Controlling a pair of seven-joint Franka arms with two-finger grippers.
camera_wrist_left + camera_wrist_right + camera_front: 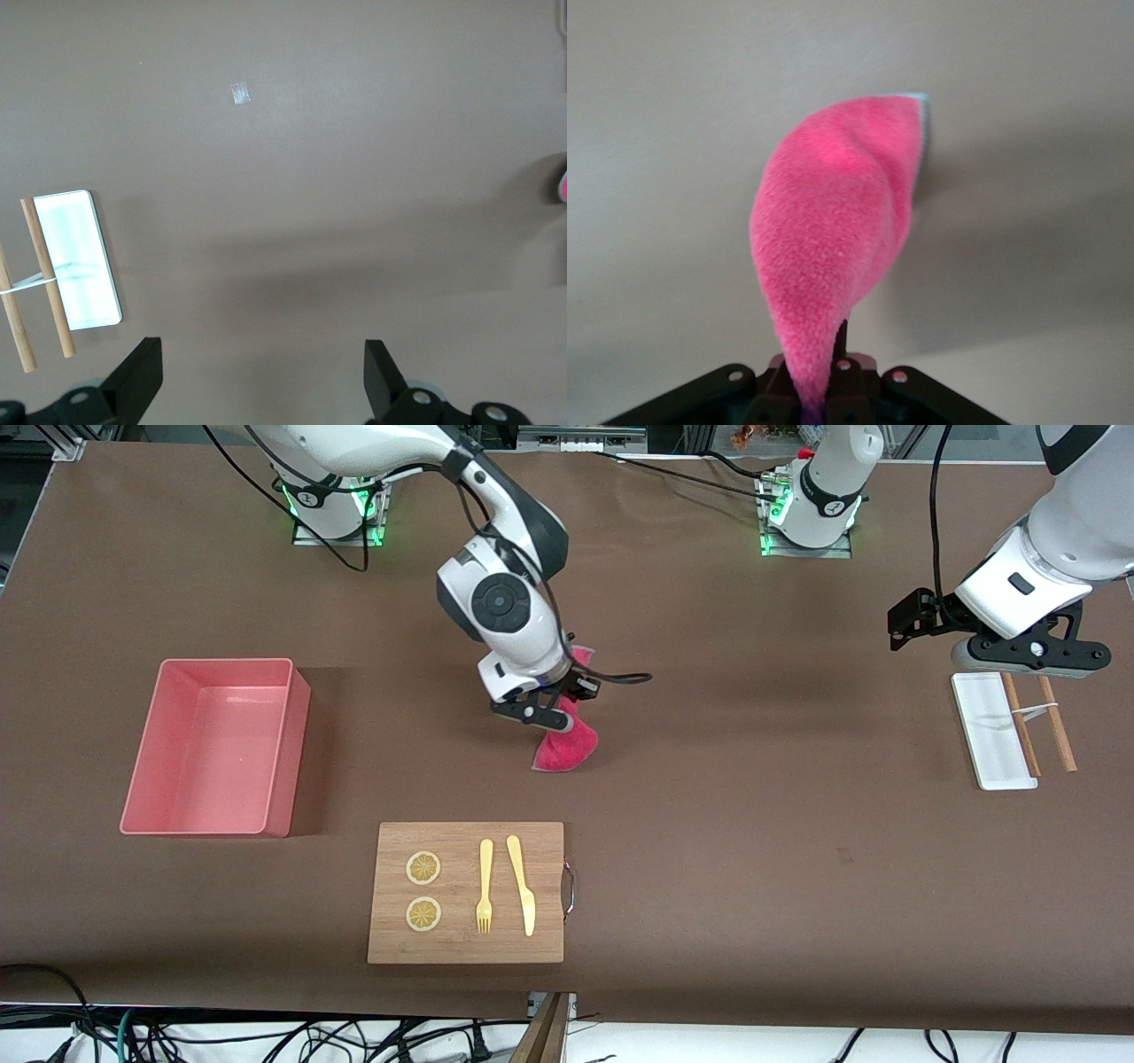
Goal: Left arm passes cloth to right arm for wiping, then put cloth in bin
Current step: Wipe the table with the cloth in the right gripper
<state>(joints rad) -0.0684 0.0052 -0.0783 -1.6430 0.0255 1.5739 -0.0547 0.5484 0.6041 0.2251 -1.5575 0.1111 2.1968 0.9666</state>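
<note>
Right gripper point(542, 710) low, pinched closed — left gripper point(263, 376) raised, fingers spread.

Bare brown table surface point(753, 779): broad open run between the two arms' ends, unobstructed.

Pale pink rectangular plastic tub point(282, 744): toward the right arm's end, open-topped, interior free.

Wooden cutting board with metal handle point(549, 948): near the front camera; carries two lemon slices point(423, 868), a yellow plastic fork point(485, 886) and knife point(521, 884).

Narrow white tray point(988, 731) with two wooden chopsticks point(1057, 726): at the left arm's end, off to one side of the open-fingered left gripper point(261, 376).

Magenta-pink fabric cloth point(567, 746): hangs from the clamped right gripper point(536, 710), over mid-table.
</note>
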